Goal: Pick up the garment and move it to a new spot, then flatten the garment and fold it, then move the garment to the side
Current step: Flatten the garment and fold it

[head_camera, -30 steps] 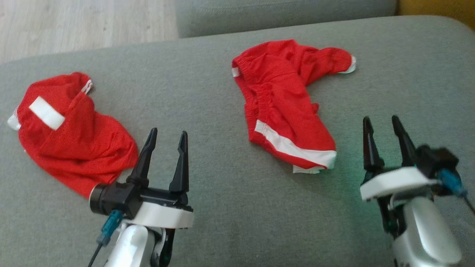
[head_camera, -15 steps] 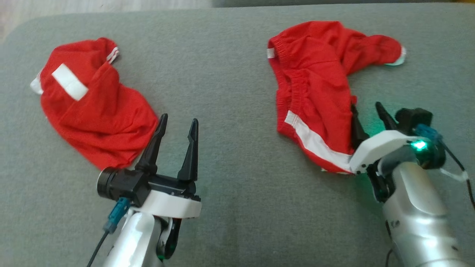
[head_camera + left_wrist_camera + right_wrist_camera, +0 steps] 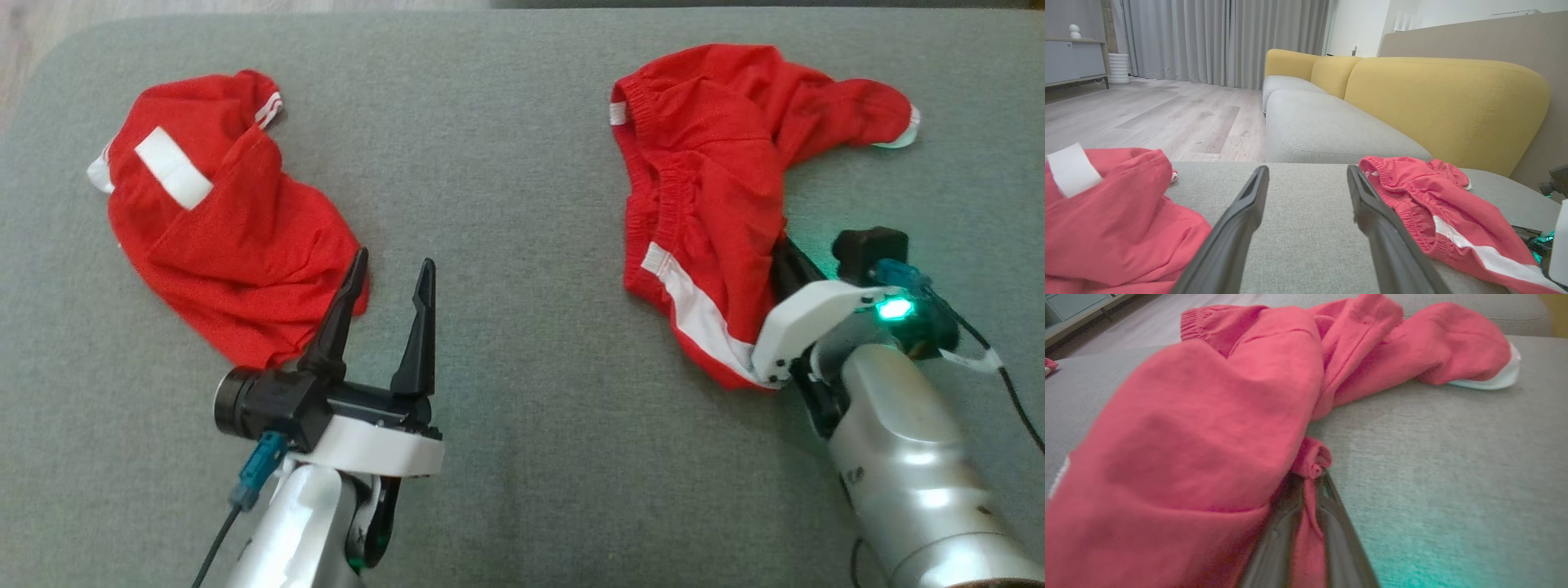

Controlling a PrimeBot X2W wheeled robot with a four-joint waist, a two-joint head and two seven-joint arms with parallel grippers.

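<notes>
On the right of the sofa seat, the right gripper was clamped on the right edge of the red garment — its length running away, near to far. The left gripper stood wide, well apart, beside a second garment.

Left garment lay on the sofa seat, left gripper at its near corner, right garment well apart rightward, its right edge within right gripper.

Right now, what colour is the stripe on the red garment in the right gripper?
White stripe on crumpled red garment; clearest in head view.
</notes>
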